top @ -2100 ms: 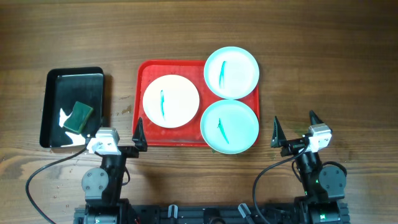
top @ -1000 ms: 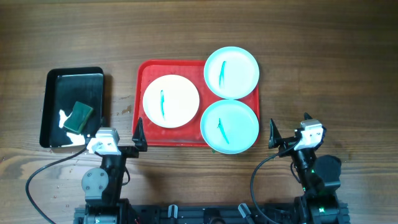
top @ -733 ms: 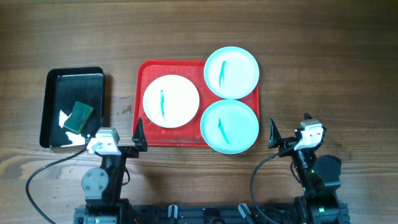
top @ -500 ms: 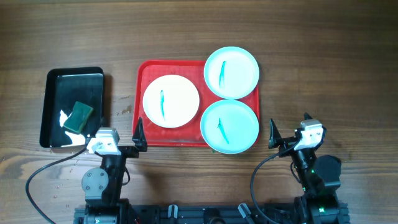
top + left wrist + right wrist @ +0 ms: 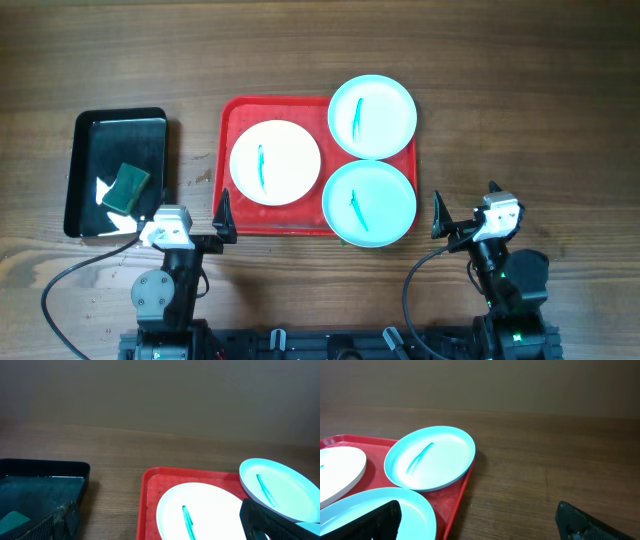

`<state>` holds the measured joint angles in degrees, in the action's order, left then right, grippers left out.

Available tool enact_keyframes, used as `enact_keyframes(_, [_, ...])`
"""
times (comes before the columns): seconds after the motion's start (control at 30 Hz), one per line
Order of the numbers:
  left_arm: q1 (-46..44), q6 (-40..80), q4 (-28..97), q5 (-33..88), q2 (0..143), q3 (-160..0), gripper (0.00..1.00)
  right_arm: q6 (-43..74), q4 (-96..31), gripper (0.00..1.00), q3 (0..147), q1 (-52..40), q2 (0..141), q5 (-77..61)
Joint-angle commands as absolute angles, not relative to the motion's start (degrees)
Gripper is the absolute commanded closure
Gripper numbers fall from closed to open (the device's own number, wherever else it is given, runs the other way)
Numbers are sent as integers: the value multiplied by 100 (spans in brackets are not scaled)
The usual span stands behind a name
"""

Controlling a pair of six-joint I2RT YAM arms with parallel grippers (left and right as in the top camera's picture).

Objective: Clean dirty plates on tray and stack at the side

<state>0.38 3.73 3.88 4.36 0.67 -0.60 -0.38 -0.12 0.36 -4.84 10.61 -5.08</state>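
The red tray [image 5: 232, 112] lies at the table's middle with three plates on it. The white plate [image 5: 275, 162] is at the left, one turquoise plate [image 5: 372, 117] at the back right and one turquoise plate [image 5: 369, 202] at the front right. Each carries a thin green streak. My left gripper [image 5: 192, 205] is open and empty at the tray's front left corner. My right gripper [image 5: 466, 200] is open and empty, right of the tray. The left wrist view shows the white plate [image 5: 210, 510] between the fingers [image 5: 275, 520]. The right wrist view shows the near turquoise plate [image 5: 370, 510] by the left finger [image 5: 375, 525].
A smaller black tray [image 5: 120, 135] at the left holds a green sponge [image 5: 129, 187]. Bare wooden table [image 5: 545, 475] lies right of the red tray.
The right gripper shifted slightly left toward the tray about a second ago and has stayed still since. The left arm and the plates have not moved.
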Motion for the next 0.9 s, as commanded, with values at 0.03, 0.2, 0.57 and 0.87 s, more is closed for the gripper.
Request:
enact_keyframes(0.03, [23, 342, 412, 399, 16, -32, 0, -148, 32, 0, 32, -508, 1041, -484])
enact_keyframes(0.2, [23, 342, 412, 399, 16, -32, 0, -145, 128, 0, 30, -508, 1041, -484])
enact_keyframes(0.57, [23, 346, 215, 770, 16, -32, 0, -139, 523, 0, 62, -508, 1041, -486])
enact_keyframes(0.87, [23, 582, 67, 810, 281, -902, 0, -137, 497, 0, 1048, -508, 1173, -725])
